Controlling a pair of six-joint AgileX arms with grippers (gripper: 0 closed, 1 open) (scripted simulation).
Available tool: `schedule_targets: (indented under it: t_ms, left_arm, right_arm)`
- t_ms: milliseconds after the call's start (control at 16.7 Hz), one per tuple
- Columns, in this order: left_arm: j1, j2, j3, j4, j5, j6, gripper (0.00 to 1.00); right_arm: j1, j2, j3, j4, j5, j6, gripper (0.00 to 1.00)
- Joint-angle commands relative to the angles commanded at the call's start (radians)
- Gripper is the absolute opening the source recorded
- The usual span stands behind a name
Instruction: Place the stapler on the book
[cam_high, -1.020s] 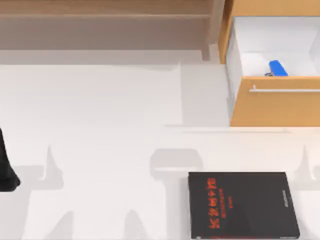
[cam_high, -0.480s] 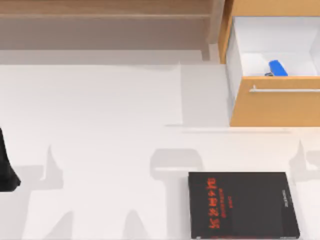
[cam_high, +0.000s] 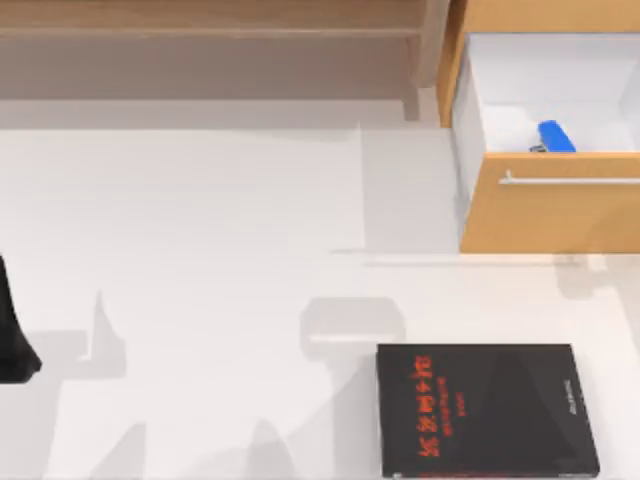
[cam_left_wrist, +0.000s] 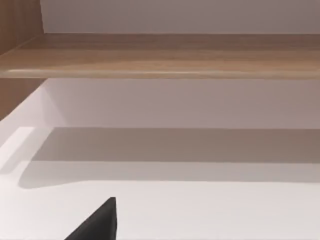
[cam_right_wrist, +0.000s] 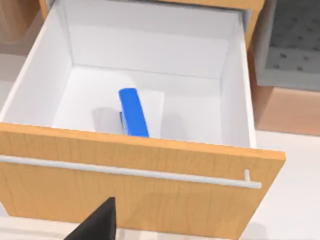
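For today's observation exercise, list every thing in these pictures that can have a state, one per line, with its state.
Small bright blue stapler: lying flat inside the drawer, not held.
Wooden drawer with white interior: pulled open.
Large flat black book with red lettering: closed, lying flat on the table, nothing on it.
Left arm: parked at the table's left edge.

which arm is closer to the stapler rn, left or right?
Right. Its wrist camera looks straight into the open drawer at the stapler from just in front. The left arm sits parked at the table's far left edge, across from the drawer at the top right.
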Motion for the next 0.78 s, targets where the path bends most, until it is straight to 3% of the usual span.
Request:
schedule_targets:
  t_ms: [780]
  left_arm:
    - [0.0, 0.0, 0.0, 0.0, 0.0, 0.0, 1.0]
  right_arm:
    - [0.037, 0.799, 0.715, -0.402, -0.006, -0.073, 1.0]
